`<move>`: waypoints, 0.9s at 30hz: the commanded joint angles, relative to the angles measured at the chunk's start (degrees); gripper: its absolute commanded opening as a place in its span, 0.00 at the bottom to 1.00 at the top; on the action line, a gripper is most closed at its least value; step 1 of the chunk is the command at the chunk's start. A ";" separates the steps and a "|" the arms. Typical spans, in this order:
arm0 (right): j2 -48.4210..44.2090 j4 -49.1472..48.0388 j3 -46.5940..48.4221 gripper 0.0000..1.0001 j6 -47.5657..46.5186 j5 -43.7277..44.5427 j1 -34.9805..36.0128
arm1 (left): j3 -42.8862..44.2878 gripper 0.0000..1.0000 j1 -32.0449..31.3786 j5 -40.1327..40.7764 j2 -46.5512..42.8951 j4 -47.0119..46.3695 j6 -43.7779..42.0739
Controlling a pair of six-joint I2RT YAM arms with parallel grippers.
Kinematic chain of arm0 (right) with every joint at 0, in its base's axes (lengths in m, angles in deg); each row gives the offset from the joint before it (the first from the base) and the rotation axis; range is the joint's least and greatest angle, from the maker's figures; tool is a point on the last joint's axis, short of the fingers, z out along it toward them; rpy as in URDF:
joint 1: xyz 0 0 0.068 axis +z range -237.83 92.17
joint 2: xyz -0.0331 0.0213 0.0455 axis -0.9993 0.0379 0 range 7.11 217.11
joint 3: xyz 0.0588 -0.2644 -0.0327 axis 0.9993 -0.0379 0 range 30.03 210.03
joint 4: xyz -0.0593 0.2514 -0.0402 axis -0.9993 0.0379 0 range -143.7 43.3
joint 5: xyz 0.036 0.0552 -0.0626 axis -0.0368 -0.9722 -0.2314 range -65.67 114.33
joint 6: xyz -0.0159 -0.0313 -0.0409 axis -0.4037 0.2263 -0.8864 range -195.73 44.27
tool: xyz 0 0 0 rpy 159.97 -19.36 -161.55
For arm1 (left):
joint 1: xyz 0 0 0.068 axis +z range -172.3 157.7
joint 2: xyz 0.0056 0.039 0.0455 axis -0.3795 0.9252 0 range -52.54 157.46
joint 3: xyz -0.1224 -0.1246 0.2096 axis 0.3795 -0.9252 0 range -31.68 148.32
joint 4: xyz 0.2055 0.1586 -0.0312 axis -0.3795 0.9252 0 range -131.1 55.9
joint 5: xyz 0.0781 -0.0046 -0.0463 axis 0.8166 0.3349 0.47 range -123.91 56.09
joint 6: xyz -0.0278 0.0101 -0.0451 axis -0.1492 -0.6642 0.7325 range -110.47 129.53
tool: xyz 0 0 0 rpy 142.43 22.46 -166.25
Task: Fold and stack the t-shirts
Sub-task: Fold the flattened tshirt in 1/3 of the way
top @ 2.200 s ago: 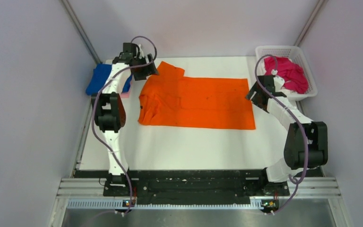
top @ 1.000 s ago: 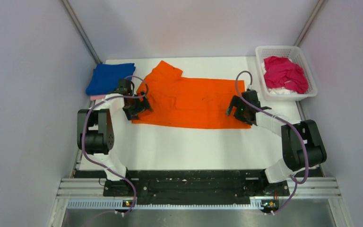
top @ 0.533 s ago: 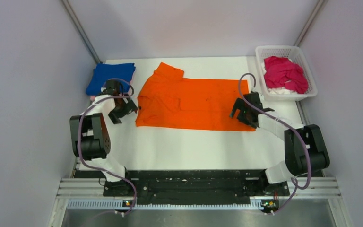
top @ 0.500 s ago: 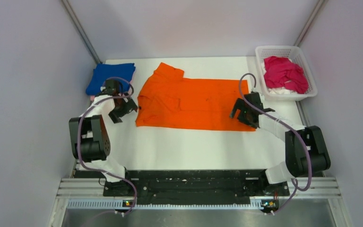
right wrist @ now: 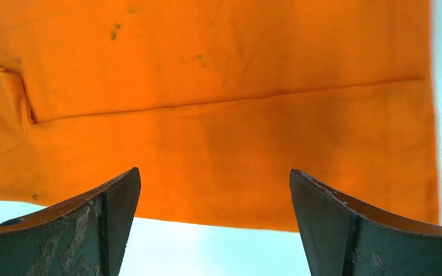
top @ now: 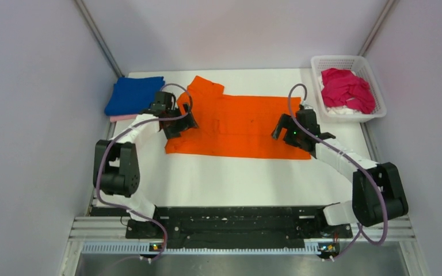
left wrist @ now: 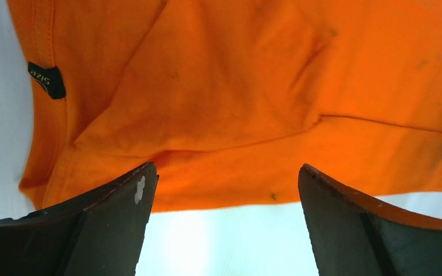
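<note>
The orange t-shirt (top: 239, 123) lies flat across the middle of the white table, collar end to the left and sides folded in. My left gripper (top: 179, 125) hovers open over its left end. In the left wrist view the gripper (left wrist: 227, 168) stands over the orange t-shirt (left wrist: 236, 86) just inside its near edge, nothing between the fingers. My right gripper (top: 286, 131) is open over the shirt's right end. In the right wrist view the gripper (right wrist: 214, 172) stands over the orange t-shirt (right wrist: 218, 86) near its hem corner, gripping nothing.
A folded blue t-shirt (top: 133, 95) rests on a pale pink one (top: 121, 118) at the back left. A white lattice basket (top: 345, 58) at the back right holds a crumpled magenta t-shirt (top: 348, 89). A black size label (left wrist: 47, 79) shows at the collar.
My left gripper has moved right, from the bare table beside the shirt to over its left end. The right gripper shifted slightly left and further back. Both stay open; the orange shirt has not moved.
</note>
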 commanded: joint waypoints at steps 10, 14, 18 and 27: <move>6.03 -2.25 -5.64 0.99 2.73 -0.30 3.38 | -8.30 0.94 0.43 3.20 4.35 -2.80 1.02; 1.64 2.43 -10.99 0.99 4.14 -0.05 3.39 | -15.15 0.94 0.23 3.03 -0.25 -2.30 2.20; -4.62 5.10 -15.75 0.99 4.98 -1.20 3.41 | -23.47 0.94 -1.67 4.94 -8.39 -1.20 5.74; -17.99 12.44 -18.83 0.99 5.48 -4.71 3.35 | -35.51 0.95 -3.35 7.56 -24.61 1.78 12.57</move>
